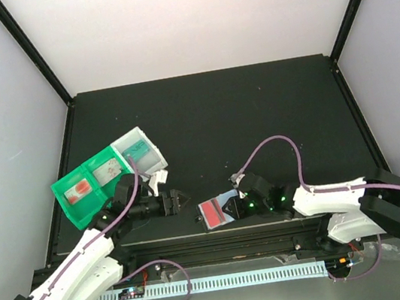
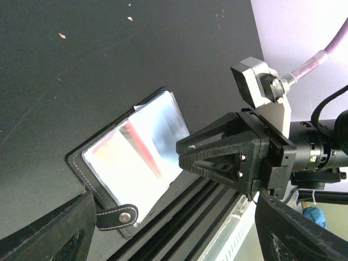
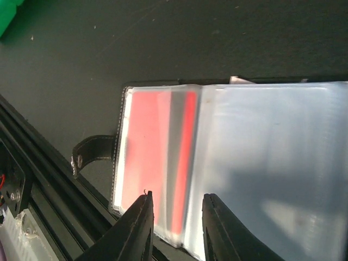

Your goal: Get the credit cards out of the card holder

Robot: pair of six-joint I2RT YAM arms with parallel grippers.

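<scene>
We find the holder (image 1: 216, 212) lying open and flat on the dark surface (image 1: 255, 111). It is close to the near edge, just beside the black rail (image 1: 200, 247) that runs along that edge. It sits between the two grippers, well apart from the green tray (image 1: 84, 187) at the left.

Its clear sleeves face up. In the right wrist view a red card (image 3: 142, 157) shows under the left-hand sleeve (a grey band crosses it, glare or a stripe, we cannot say). The sleeve beside it looks pale and glossy, and we cannot make out what it holds. A dark strap (image 2: 116, 217) with a metal snap sticks out from one end of the holder, near the rail.

The right gripper (image 3: 175, 215) reaches in from the right, low over the surface, with its tips at the holder's edge. Its jaws stand close together, and the card and sleeve show through the slim gap between them. We cannot tell whether they pinch the sleeve or only hover at it.

The left gripper (image 1: 183, 197) hangs just left of the holder and points toward it. Its jaws are spread wide with nothing between them, and its fingers (image 2: 43, 234) frame the bottom corners of its own view.
</scene>
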